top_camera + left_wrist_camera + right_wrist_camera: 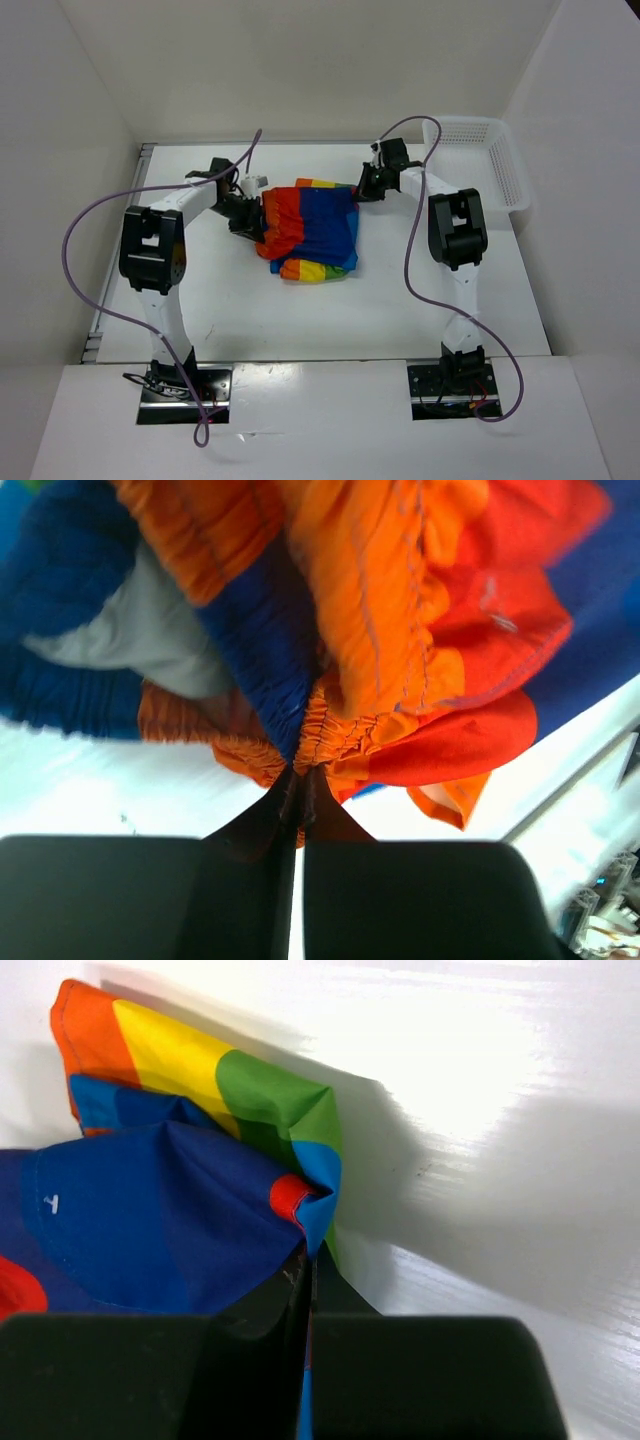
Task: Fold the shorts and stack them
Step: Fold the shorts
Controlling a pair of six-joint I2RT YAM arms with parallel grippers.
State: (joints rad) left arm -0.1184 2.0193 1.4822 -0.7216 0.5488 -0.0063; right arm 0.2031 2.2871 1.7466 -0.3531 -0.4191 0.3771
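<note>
One soft cloth pair of rainbow-block shorts [312, 228] lies bunched mid-way across the white table [300, 320], and one white plastic lattice basket [514, 172] sits at the far right corner. Of two claws, the left gripper [302, 780] is clamped on the gathered orange waistband. The right gripper [308, 1260] is clamped on a blue corner of the shorts.

white table [300, 320], rumpled rainbow-block shorts [310, 228] lying in a loose heap toward its far middle, white plastic lattice basket [512, 170] at the far right corner, well apart from the shorts
</note>
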